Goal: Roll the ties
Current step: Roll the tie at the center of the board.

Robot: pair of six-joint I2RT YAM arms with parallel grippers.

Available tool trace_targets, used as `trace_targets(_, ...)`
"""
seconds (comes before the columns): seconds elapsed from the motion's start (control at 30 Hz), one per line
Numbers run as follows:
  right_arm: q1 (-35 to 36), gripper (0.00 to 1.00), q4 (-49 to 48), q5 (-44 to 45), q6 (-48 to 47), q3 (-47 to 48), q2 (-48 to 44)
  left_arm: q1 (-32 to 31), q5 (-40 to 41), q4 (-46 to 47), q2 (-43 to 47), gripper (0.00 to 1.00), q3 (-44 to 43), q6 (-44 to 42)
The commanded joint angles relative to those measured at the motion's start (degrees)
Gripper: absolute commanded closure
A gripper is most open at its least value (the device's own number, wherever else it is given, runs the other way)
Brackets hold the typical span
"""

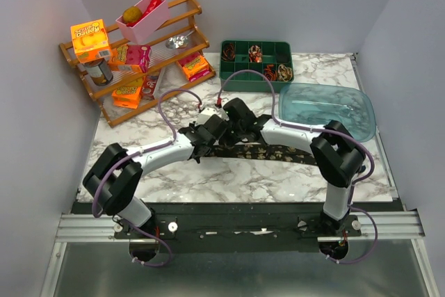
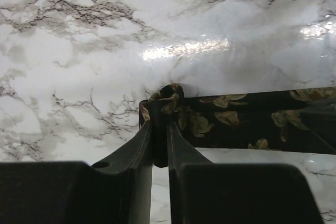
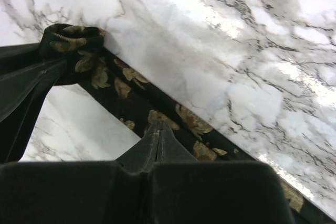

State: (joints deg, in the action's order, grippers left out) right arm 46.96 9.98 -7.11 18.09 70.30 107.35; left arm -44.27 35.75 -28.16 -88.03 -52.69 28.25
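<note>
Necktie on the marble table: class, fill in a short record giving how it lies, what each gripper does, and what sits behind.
necktie: stretched across the marble table, dark with a tan-gold pattern
left gripper: shut on the necktie's curled end
right gripper: shut, tips on the necktie further along
green compartment tray: behind, holding coiled ties

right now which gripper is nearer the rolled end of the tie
Left. The left gripper clamps the tie's rolled end; the right gripper, shut, sits on the flat stretch farther along.
</note>
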Motion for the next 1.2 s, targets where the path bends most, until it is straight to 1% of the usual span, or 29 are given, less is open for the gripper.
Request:
trace_targets(0.0, -0.6, 0.99, 0.6, 1.8, 0.6, -1.7, 0.7, -1.5, -4.7, 3.0, -1.1, 1.0, -1.3, 1.1)
trace_targets(0.1, -0.6, 0.99, 0.1, 1.3, 0.9, -2.1, 0.8, -2.3, -7.4, 4.5, -2.1, 0.95, -1.7, 1.2)
trace_targets(0.3, -1.2, 0.99, -2.9, 1.1, 2.4, -5.3, -1.4, -3.5, -10.8, 7.3, -3.8, 0.94, -0.8, 3.4)
trace_targets(0.33, -1.3, 0.99, -5.0, 0.4, 2.9, -8.1, -3.4, -3.5, -12.2, 10.1, -3.6, 0.86, 1.0, 4.8)
trace_targets(0.4, -1.4, 0.99, -7.7, -0.2, 3.2, -9.7, -5.3, -3.5, -13.5, 11.7, -3.4, 0.8, 2.3, 5.5)
trace_targets(0.43, -1.3, 0.99, -8.8, -0.5, 3.8, -11.7, -6.2, -3.4, -13.8, 12.7, -3.2, 0.78, 2.7, 5.8)
trace_targets(0.5, -1.4, 0.99, -14.7, -2.1, 4.6, -14.8, -9.2, -3.4, -14.1, 13.6, -3.4, 0.73, 3.3, 6.6)
trace_targets(0.53, -1.4, 0.99, -17.0, -2.5, 5.7, -18.5, -10.2, -3.5, -14.4, 14.1, -3.5, 0.72, 3.4, 6.7)
trace_targets(0.57, -1.3, 0.99, -21.6, -3.3, 6.4, -20.3, -11.6, -3.4, -14.6, 14.4, -3.6, 0.7, 3.5, 7.2)
trace_targets(0.6, -1.4, 0.99, -24.1, -3.5, 7.3, -22.0, -14.0, -3.4, -14.9, 14.8, -3.5, 0.67, 3.9, 7.3)
trace_targets(0.67, -1.4, 0.99, -30.1, -3.9, 9.2, -26.9, -16.3, -3.3, -15.5, 15.9, -3.2, 0.63, 4.4, 7.7)
trace_targets(0.7, -1.5, 0.99, -31.7, -3.8, 9.6, -28.5, -17.4, -3.4, -15.7, 16.3, -3.1, 0.6, 4.6, 8.0)
trace_targets(0.77, -1.7, 0.99, -36.1, -3.9, 10.9, -32.4, -20.7, -3.3, -16.9, 17.4, -2.8, 0.58, 5.4, 8.3)
trace_targets(0.87, -2.2, 0.99, -40.4, -5.6, 12.1, -35.0, -23.2, -3.3, -18.1, 18.8, -2.4, 0.5, 6.2, 9.0)
trace_targets(0.9, -2.4, 0.99, -41.3, -6.3, 12.4, -35.9, -23.4, -3.3, -18.3, 19.1, -2.3, 0.45, 6.5, 9.3)
trace_targets(1.0, -2.4, 0.99, -45.2, -8.6, 13.9, -37.4, -23.2, -3.2, -18.6, 20.2, -1.5, 0.41, 7.3, 10.2)
trace_targets(1.17, -2.4, 0.99, -48.8, -10.8, 14.6, -37.2, -20.9, -2.8, -17.1, 21.6, 2.5, 0.4, 9.9, 12.1)
